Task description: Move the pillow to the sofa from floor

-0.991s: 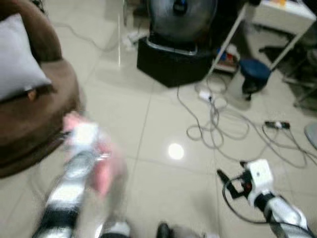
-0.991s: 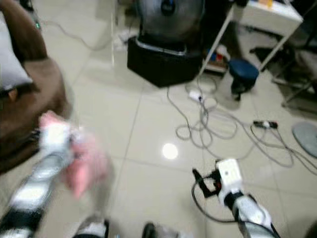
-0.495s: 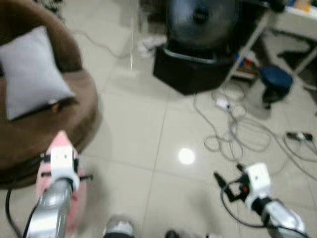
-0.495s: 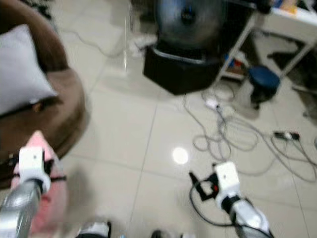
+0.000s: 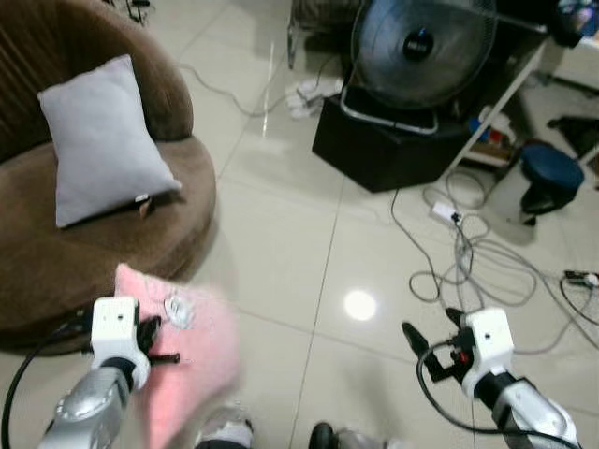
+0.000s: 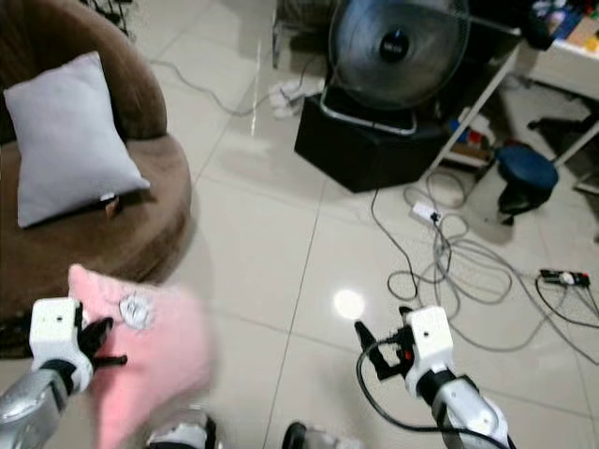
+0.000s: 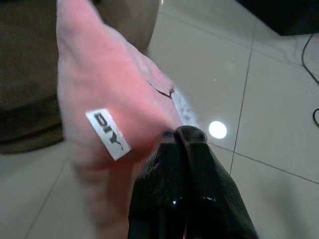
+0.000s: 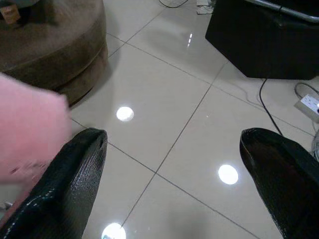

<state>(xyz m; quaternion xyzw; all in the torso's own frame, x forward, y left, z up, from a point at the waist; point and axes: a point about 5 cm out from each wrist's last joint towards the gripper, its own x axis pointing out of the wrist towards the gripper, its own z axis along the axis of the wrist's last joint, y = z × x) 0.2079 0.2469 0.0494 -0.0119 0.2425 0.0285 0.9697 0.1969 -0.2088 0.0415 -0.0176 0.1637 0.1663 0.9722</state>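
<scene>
A pink pillow [image 5: 187, 341] with a white label hangs just above the tiled floor at the lower left, next to the front of the round brown sofa [image 5: 89, 238]. My left gripper [image 5: 157, 342] is shut on the pillow's edge; in the left wrist view its black fingers [image 7: 180, 144] pinch the pink fabric [image 7: 107, 94]. A grey pillow [image 5: 103, 140] leans on the sofa's seat against the backrest. My right gripper [image 5: 430, 329] is held low at the right over bare floor, open and holding nothing, its fingers [image 8: 79, 169] spread wide apart.
A large fan [image 5: 421, 51] stands on a black box [image 5: 393, 145] at the back. Grey cables [image 5: 459, 253] and a power strip lie across the tiles to the right. A blue stool [image 5: 550, 173] stands at the far right. Open floor lies between sofa and fan.
The view has shifted, bringing more of the sofa and the grey pillow into the picture. My left arm has moved sideways, still holding the pink pillow. The right arm has kept its pose.
</scene>
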